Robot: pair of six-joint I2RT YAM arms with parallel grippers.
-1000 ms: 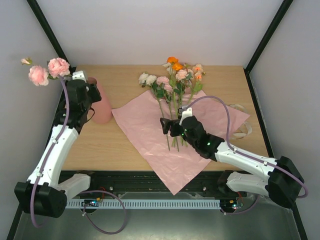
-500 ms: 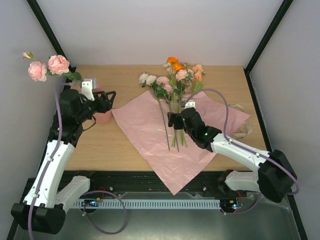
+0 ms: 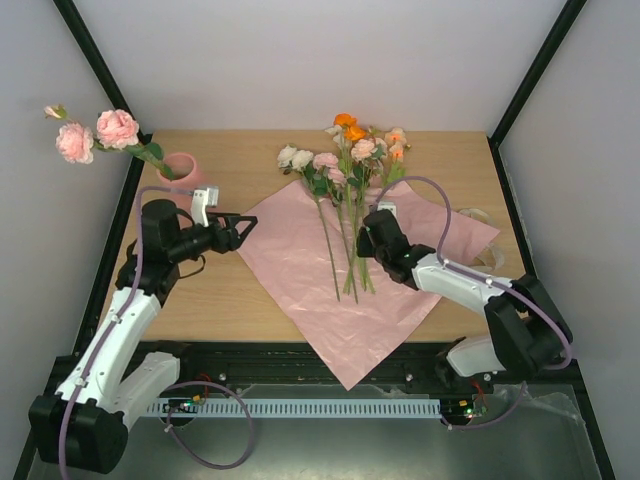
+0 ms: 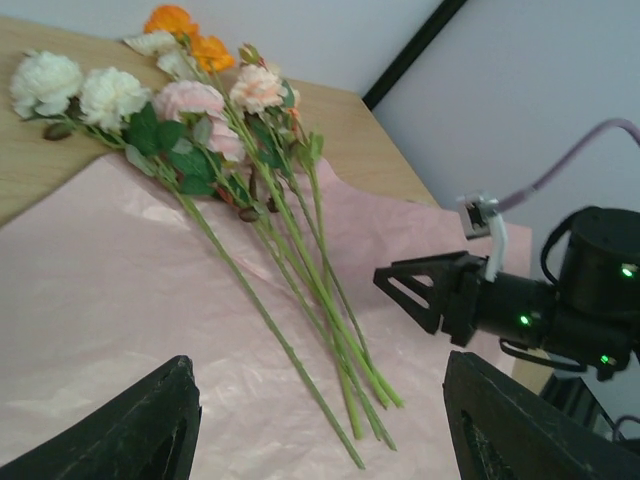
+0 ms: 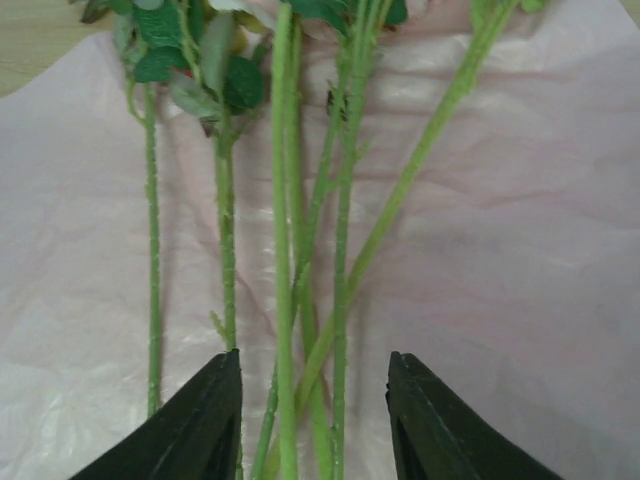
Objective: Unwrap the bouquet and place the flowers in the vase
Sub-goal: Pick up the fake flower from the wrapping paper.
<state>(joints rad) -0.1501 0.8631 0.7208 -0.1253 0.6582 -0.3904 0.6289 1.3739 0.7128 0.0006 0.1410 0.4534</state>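
Risk: right pincer [image 5: 313, 365], half-spread astride several flower stems [image 5: 283, 200], could pinch a clump plus wrapping paper [image 5: 520, 250]; left pincer [image 4: 318, 375] spread empty, vase [image 3: 183, 168] at 10 o'clock.

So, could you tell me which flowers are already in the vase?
The two pink roses, standing in the vase at left; the other flowers lie on the wrapping paper.

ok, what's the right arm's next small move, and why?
Probably close the right gripper on the flower stems. Its fingers straddle several of them where they lie flat on the wrapping paper, and the jaws stand apart, gripping nothing.
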